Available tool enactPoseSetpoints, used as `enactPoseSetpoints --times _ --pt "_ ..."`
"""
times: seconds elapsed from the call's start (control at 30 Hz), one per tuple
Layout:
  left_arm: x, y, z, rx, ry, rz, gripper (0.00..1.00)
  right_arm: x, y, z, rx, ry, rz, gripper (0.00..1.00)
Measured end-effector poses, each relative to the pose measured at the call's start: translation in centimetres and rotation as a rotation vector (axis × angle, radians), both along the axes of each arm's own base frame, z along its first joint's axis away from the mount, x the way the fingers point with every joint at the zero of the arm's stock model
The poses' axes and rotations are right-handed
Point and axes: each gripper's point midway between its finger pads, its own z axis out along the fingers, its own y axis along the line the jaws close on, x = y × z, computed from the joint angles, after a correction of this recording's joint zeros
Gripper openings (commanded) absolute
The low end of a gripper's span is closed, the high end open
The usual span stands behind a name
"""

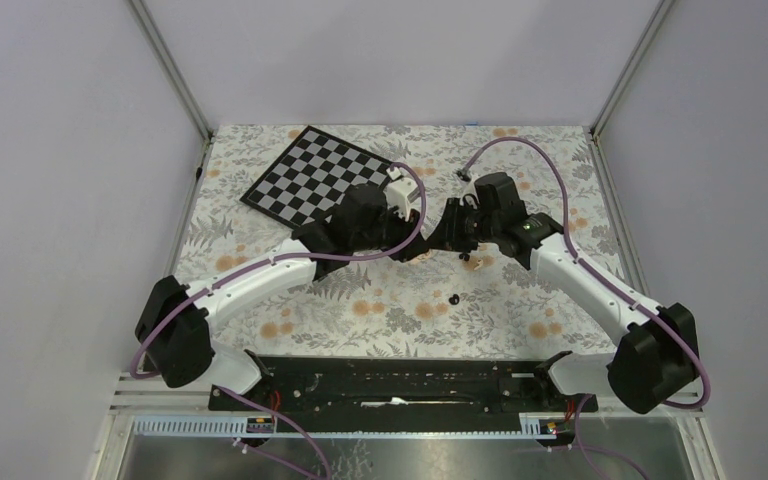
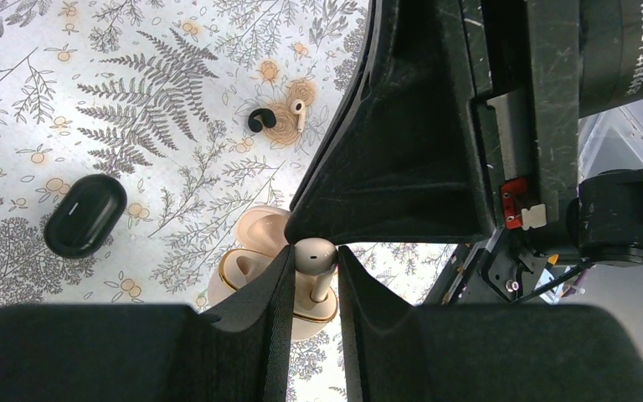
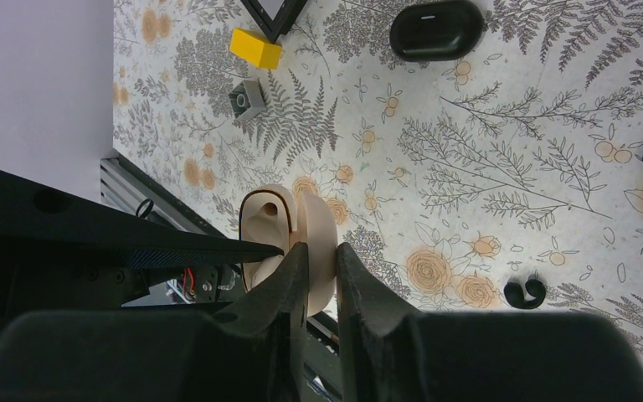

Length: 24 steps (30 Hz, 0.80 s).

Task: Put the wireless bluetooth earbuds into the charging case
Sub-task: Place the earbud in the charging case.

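The left pincer [image 2: 315,260] is clamped on a pale earbud [image 2: 314,251] right at the open beige charging case [image 2: 241,270] — the right pincer [image 3: 321,251] is clamped on that case, mid-table [image 1: 520,300]; a black earbud [image 2: 259,120] lies apart.

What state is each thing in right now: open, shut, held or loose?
Left hand: shut on a beige bud.
Right hand: shut on the beige case.
Beige case: open, held.
Black case: shut, lying loose.
Black bud: lying loose.
Other beige bud: lying loose.
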Motion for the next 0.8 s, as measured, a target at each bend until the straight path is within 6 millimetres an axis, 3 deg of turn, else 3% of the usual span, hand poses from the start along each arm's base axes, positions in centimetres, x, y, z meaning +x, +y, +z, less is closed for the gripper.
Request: enactPoseSetpoints --times 0.8 --pt "-0.06 0.52 0.43 -0.063 -0.050 0.028 0.25 0.18 -0.43 0.01 0.064 0.030 -0.040 0.00"
